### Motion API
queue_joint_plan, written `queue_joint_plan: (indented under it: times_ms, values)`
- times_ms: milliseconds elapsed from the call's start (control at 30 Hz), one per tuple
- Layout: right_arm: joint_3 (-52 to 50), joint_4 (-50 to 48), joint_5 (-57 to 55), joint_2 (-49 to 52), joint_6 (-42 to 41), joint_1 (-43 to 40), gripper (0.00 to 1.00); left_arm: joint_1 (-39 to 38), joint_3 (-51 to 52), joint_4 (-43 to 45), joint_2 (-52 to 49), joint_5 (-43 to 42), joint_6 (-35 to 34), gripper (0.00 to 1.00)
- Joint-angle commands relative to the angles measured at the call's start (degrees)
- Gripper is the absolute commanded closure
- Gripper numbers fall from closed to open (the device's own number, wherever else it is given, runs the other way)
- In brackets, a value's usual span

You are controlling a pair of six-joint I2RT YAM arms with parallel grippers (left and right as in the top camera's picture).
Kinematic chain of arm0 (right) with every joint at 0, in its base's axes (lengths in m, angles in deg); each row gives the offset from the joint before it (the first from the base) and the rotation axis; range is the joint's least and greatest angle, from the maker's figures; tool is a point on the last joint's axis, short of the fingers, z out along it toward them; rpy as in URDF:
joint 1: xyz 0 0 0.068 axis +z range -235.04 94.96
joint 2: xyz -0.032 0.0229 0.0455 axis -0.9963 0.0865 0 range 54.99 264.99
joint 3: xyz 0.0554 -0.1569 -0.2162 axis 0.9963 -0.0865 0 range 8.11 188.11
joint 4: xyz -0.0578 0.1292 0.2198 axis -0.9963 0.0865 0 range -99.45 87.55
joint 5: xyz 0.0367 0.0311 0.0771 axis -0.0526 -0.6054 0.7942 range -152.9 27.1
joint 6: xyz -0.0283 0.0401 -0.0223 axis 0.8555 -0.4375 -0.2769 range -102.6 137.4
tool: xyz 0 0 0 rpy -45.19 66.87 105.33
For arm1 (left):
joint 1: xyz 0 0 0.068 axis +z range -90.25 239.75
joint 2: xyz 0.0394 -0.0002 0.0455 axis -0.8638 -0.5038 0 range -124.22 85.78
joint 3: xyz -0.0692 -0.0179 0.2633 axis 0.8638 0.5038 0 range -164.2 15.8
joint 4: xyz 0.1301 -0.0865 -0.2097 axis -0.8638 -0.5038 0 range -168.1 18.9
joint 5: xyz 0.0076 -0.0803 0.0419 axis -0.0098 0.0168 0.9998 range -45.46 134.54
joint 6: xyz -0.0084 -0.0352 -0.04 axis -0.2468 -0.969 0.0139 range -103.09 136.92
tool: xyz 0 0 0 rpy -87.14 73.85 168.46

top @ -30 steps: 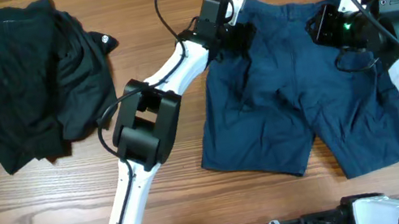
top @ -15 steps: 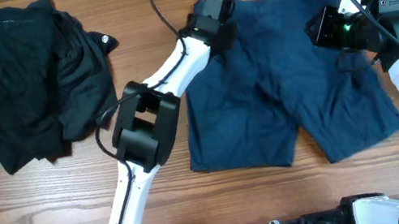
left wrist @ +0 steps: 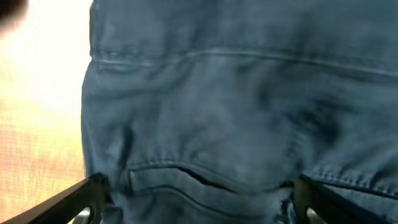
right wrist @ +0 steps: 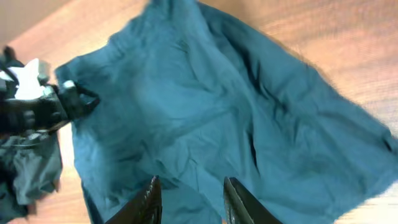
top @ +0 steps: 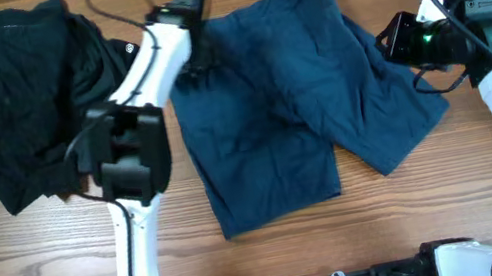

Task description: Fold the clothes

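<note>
The left end effector [left wrist: 199, 202] is spread wide and released; nothing is pinched by it. Its two dark fingers [left wrist: 84, 198] are set far apart, and the navy-blue woven cotton shorts [left wrist: 211, 112] are seen lying flat between them. A pocket slit and a sewn seam can be seen in the cloth there. From above, this end effector [top: 194, 61] is found at the upper left edge of the shorts [top: 270, 103].

The right end effector [right wrist: 193, 200] is partly spread, and nothing is gripped by it. Blue cloth is seen through the gap. From above, it [top: 393, 36] is found by the right side of the shorts; whether the cloth is touched cannot be told.

The shorts are spread out, wrinkled and slanted, on the brown wooden bench [top: 441, 205] between the two arms.

A big heap of crumpled black cloth [top: 17, 107] is piled at the left of the bench. The white left arm [top: 147, 64] is seen between the heap and the shorts.
</note>
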Motion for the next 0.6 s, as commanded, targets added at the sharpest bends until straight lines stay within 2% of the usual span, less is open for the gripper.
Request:
queue_joint_plan:
  times_ms: [0, 67, 167, 367, 467, 567]
  values:
    - [-0.26, 2.6, -0.61, 3.72, -0.13, 1.14, 0.67, 3.96, 4.83, -8.13, -6.43, -13.66, -0.74, 0.06]
    - [-0.26, 4.24, -0.57, 6.01, 0.5, 1.73, 0.67, 5.22, 4.81, -9.84, -5.6, -15.39, -0.02, 0.13]
    - [-0.26, 5.31, -0.57, 9.38, 1.68, 2.86, 0.67, 6.54, 4.81, -10.6, -2.08, -17.09, 1.29, 0.17]
    - [-0.26, 3.06, -0.57, 14.91, 3.63, 3.32, 0.68, 6.8, 4.81, -8.02, 9.88, -16.79, 2.4, 0.14]
    - [-0.26, -0.22, -0.63, 17.86, 7.32, 3.32, 0.71, 6.75, 4.81, -5.51, 14.75, -16.59, 2.86, 0.13]
    - [-0.26, -6.71, -2.51, 21.11, 7.65, 2.91, 0.74, 6.75, 4.81, -3.82, 16.65, -16.61, 3.04, 0.13]
